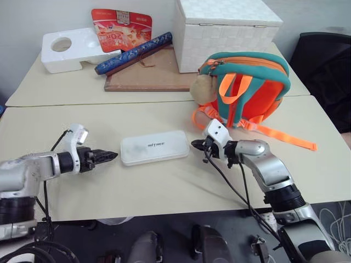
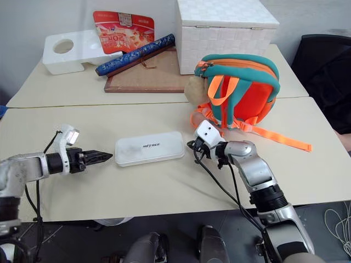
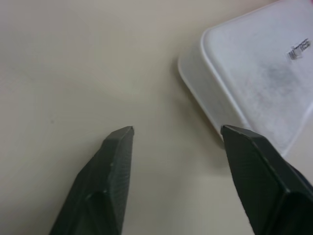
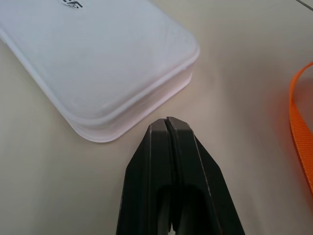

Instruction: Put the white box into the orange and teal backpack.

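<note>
Beige worktop (image 1: 164, 192), two slabs butted w/ a seam across; grey wall behind, dark chair at far right. White box (image 1: 154, 148) flat near middle of front slab, small dark lettering up. Orange and teal backpack (image 1: 249, 87) upright at right, straddling the seam, top zip parted a little; orange strap (image 1: 285, 137) trailing toward right edge; tan plush toy (image 1: 204, 87) at its left side.

Left claw (image 1: 112, 155) low over worktop, just beside box's left end, apart from it. Wrist view: jaws well apart, fingertips (image 3: 120, 142) over bare worktop, one tip by box's corner; nothing between them, nothing held. Right claw (image 1: 196, 144) just off box's right end, black fingers (image 4: 168, 147) pressed tight together, empty; wrist view shows a sliver of worktop between tips and box corner, so no contact.

Back slab: white foam block (image 1: 71, 48) w/ round hole at left corner, red printed card (image 1: 122, 27), blue patterned tube (image 1: 134, 53) lying across a brown board (image 1: 148, 76), big white woven box (image 1: 222, 30) cut off at top. Backpack interior not visible. Lettering on box too small to read surely.
</note>
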{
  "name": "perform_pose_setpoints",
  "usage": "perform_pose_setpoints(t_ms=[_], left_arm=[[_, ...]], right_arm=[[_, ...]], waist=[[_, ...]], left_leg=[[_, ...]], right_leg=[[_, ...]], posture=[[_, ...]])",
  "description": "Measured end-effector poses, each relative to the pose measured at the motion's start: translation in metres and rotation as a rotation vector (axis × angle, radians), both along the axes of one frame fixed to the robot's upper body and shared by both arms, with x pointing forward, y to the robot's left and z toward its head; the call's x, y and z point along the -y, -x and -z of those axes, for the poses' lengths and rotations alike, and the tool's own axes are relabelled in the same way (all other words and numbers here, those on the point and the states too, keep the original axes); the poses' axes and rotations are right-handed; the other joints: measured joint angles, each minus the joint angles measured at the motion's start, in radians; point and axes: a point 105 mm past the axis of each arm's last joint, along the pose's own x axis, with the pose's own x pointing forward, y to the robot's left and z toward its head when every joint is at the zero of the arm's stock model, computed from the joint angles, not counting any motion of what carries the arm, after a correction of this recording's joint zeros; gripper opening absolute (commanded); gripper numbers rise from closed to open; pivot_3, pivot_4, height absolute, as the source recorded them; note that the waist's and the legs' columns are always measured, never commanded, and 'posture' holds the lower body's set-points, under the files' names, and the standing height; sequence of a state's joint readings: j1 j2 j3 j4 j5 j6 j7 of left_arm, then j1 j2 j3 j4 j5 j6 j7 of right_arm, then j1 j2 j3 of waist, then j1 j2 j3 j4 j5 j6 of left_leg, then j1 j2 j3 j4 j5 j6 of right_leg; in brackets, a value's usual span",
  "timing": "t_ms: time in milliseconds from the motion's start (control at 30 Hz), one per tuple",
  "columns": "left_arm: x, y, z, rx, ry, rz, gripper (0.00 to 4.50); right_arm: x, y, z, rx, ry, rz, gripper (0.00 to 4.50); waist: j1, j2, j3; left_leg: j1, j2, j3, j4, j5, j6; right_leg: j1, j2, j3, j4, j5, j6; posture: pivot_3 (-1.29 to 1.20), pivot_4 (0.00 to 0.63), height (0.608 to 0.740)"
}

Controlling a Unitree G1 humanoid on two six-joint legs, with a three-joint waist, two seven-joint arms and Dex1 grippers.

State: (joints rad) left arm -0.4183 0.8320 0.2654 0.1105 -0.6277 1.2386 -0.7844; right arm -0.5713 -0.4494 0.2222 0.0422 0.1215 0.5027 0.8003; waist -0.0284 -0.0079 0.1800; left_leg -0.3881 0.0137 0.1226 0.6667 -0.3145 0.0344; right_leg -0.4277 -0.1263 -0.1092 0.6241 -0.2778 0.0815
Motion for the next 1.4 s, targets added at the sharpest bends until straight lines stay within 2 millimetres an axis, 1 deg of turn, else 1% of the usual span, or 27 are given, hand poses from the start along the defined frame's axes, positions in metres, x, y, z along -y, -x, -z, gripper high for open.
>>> perform_pose_setpoints(t_ms=[67, 100, 333, 500, 600, 700, 833, 900, 967, 1100, 1200, 1233, 1300, 1400], left_arm=[[0.002, -0.001, -0.003, -0.05, 0.081, 0.009, 4.31], [0.003, -0.002, -0.003, -0.067, 0.108, 0.011, 4.48], [0.013, -0.011, -0.005, -0.146, 0.184, 0.052, 4.48], [0.033, -0.022, -0.002, -0.181, 0.249, 0.089, 4.48], [0.046, -0.029, -0.003, -0.208, 0.311, 0.101, 4.48], [0.054, -0.03, -0.003, -0.225, 0.326, 0.12, 4.48], [0.072, -0.026, -0.002, -0.275, 0.371, 0.179, 4.48], [0.077, -0.023, -0.002, -0.306, 0.397, 0.197, 4.09], [0.077, -0.022, 0.0, -0.326, 0.404, 0.193, 3.63], [0.07, -0.021, -0.005, -0.326, 0.413, 0.184, 2.37], [0.067, -0.018, -0.018, -0.295, 0.465, 0.213, 1.46], [0.065, -0.017, -0.02, -0.293, 0.461, 0.213, 1.3], [0.063, -0.015, -0.022, -0.298, 0.461, 0.21, 1.3], [0.067, -0.008, -0.027, -0.304, 0.489, 0.244, 1.3]], right_arm=[[0.001, 0.0, 0.0, 0.002, 0.005, 0.003, 0.0], [0.001, 0.0, 0.0, 0.002, 0.005, 0.003, 0.0], [0.0, -0.001, 0.0, 0.032, 0.029, -0.001, 0.0], [-0.011, 0.002, 0.005, 0.049, 0.054, -0.034, 0.0], [-0.012, 0.001, 0.005, 0.061, 0.062, -0.029, 0.0], [-0.011, 0.0, 0.006, 0.063, 0.067, -0.025, 0.0], [-0.012, 0.0, 0.005, 0.07, 0.069, -0.027, 0.0], [-0.012, 0.0, 0.005, 0.072, 0.071, -0.027, 0.0], [-0.012, 0.0, 0.005, 0.075, 0.073, -0.028, 0.0], [-0.012, 0.001, 0.005, 0.084, 0.072, -0.033, 0.0], [-0.009, 0.002, 0.01, 0.072, 0.076, -0.027, 0.0], [-0.009, 0.003, 0.011, 0.07, 0.076, -0.027, 0.0], [-0.008, 0.003, 0.012, 0.073, 0.076, -0.026, 0.0], [-0.005, 0.003, 0.009, 0.079, 0.064, -0.014, 0.0]], waist=[[0.001, 0.0, 0.0], [0.001, 0.0, 0.0], [0.003, 0.0, 0.0], [0.006, -0.001, 0.0], [0.016, -0.001, -0.001], [0.023, -0.001, -0.001], [0.025, -0.001, -0.001], [0.023, -0.001, -0.001], [0.02, -0.001, 0.0], [0.012, -0.001, 0.0], [0.001, -0.001, 0.0], [0.0, -0.001, 0.0], [0.0, -0.001, 0.0], [0.0, -0.001, 0.0]], left_leg=[[0.0, 0.0, 0.0, 0.0, 0.0, 0.0], [0.0, 0.0, 0.0, 0.001, 0.0, 0.0], [0.001, 0.0, 0.0, 0.001, 0.001, -0.001], [0.001, -0.002, 0.0, 0.002, 0.002, 0.001], [0.001, -0.003, 0.0, 0.003, 0.002, 0.001], [0.001, -0.003, 0.0, 0.003, 0.002, 0.001], [0.001, -0.003, 0.0, 0.004, 0.002, 0.001], [0.0, -0.003, 0.0, 0.004, 0.002, 0.001], [0.0, -0.002, 0.0, 0.004, 0.002, 0.001], [0.0, 0.0, 0.0, 0.003, 0.002, -0.001], [0.0, 0.001, 0.0, 0.003, 0.002, -0.001], [0.0, 0.001, 0.0, 0.003, 0.002, -0.001], [0.0, 0.001, 0.0, 0.003, 0.002, -0.001], [0.0, 0.001, 0.0, 0.002, 0.002, -0.001]], right_leg=[[0.0, 0.001, 0.0, 0.0, 0.0, 0.0], [0.0, 0.001, 0.0, 0.0, 0.0, 0.0], [0.0, 0.001, 0.0, 0.001, 0.0, 0.0], [0.001, 0.003, 0.001, 0.002, 0.0, 0.0], [0.001, 0.003, 0.001, 0.003, 0.0, 0.001], [0.001, 0.003, 0.001, 0.003, 0.001, 0.001], [0.001, 0.003, 0.001, 0.003, 0.001, 0.001], [0.001, 0.004, 0.001, 0.003, 0.001, 0.001], [0.001, 0.006, 0.002, 0.003, 0.001, 0.001], [0.0, 0.008, 0.002, 0.002, 0.001, 0.001], [0.0, 0.009, 0.003, 0.002, 0.001, 0.001], [0.0, 0.009, 0.003, 0.002, 0.001, 0.001], [0.0, 0.009, 0.003, 0.002, 0.001, 0.001], [-0.001, 0.009, 0.004, 0.002, 0.001, 0.001]], posture=[[0.0, 0.15, 0.74], [0.0, 0.15, 0.74], [0.0, 0.15, 0.74], [0.0, 0.15, 0.74], [0.0, 0.15, 0.74], [0.0, 0.15, 0.74], [0.0, 0.15, 0.74], [0.0, 0.15, 0.74], [0.0, 0.15, 0.74], [0.0, 0.15, 0.74], [0.0, 0.15, 0.74], [0.0, 0.15, 0.74], [0.0, 0.15, 0.74], [0.0, 0.15, 0.74]])
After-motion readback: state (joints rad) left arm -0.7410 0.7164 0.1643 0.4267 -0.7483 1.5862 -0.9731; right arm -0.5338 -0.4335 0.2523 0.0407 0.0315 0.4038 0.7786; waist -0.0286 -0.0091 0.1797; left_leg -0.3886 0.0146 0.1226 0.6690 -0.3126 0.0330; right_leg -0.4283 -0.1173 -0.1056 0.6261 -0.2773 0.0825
